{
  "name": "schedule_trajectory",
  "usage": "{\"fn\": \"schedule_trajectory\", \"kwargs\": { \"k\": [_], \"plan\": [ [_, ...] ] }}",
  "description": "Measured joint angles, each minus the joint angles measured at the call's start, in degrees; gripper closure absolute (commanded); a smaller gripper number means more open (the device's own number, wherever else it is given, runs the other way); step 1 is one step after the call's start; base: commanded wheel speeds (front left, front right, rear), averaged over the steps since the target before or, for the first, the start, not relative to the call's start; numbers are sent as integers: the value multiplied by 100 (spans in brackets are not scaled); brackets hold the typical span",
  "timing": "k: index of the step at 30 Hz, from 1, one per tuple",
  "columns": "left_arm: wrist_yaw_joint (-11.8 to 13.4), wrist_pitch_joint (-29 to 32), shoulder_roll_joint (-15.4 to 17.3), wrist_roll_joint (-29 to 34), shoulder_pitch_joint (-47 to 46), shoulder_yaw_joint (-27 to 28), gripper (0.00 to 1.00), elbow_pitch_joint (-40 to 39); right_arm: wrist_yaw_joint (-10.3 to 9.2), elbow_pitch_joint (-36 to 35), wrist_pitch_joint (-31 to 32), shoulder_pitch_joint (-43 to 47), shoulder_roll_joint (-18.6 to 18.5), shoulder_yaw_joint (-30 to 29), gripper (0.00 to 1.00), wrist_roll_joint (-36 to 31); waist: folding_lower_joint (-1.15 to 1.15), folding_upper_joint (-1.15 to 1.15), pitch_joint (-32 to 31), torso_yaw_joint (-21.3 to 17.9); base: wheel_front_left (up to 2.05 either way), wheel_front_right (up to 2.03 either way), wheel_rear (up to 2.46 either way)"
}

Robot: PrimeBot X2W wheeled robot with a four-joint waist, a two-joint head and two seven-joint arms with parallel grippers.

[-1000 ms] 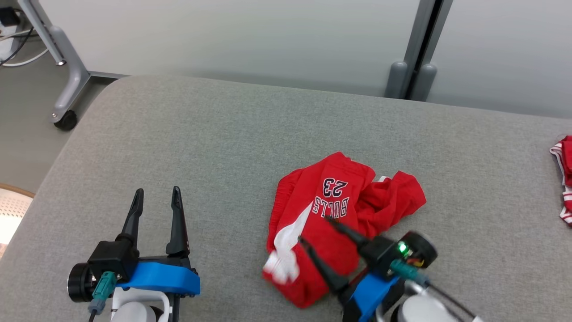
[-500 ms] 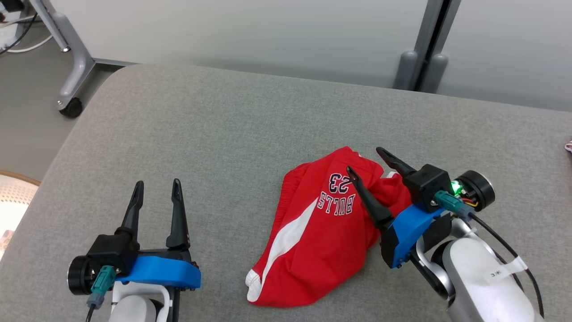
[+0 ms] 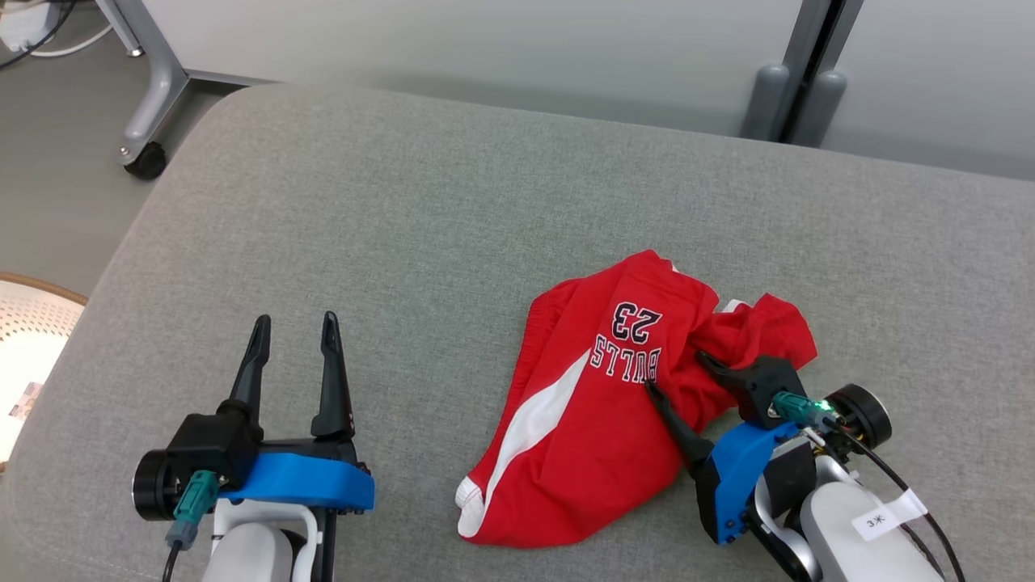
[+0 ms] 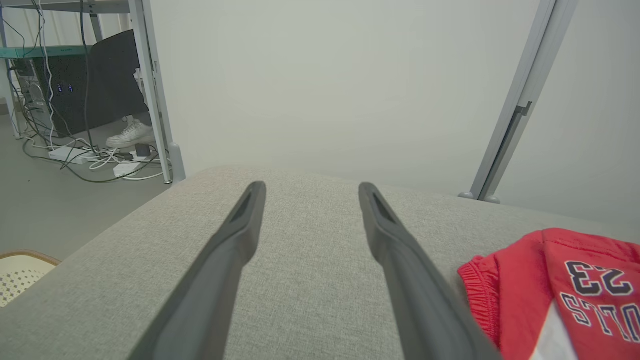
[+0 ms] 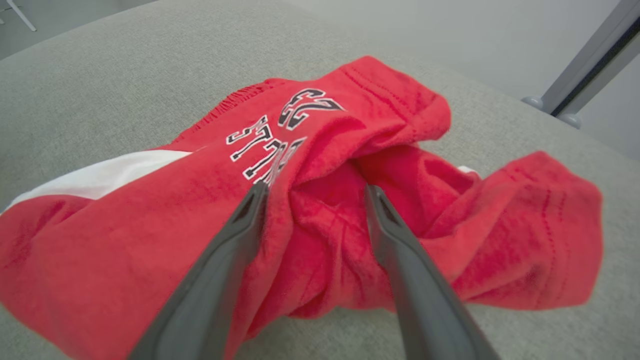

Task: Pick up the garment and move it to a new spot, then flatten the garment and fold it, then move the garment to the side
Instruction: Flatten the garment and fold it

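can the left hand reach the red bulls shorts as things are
Probably yes: just grey cushion lies between the open left hand and the red Bulls shorts, nothing blocking, though it must swing to its right.

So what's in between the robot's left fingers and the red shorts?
Nothing but bare grey cushion lies between the left fingers and the red shorts. The head view shows that stretch.

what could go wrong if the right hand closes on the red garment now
The open right hand straddles a bunched fold in the crumpled red fabric garment with a white stripe, so closing may pinch several layers and lift it balled up. The open left hand sits apart over the grey fabric surface, so a one-handed lift may leave it twisted.
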Motion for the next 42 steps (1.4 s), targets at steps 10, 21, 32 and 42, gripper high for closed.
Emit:
{"fn": "schedule_trajectory", "kwargs": {
  "k": [10, 21, 32, 42],
  "plan": [
    [-2, 0, -42, 40, -187, -73, 0, 7, 0, 960, -437, -659, 454, -143, 62, 11, 0, 0, 189, 20, 0, 0, 0],
    [-11, 0, -49, 60, -120, 4, 0, 64, 0, 1429, -1610, -878, 500, -208, 100, 162, 0, 0, 49, -259, 0, 0, 0],
    [-46, 0, -48, 104, 107, 74, 0, 99, 0, -116, -1828, 790, 45, -682, 100, 391, 0, 0, -297, -770, 0, 0, 0],
    [-68, 0, -48, 136, 208, 89, 0, 107, 0, -693, -1578, 2221, 221, -1492, 0, 415, 0, 0, -481, -1056, 0, 0, 0]
  ]
}}
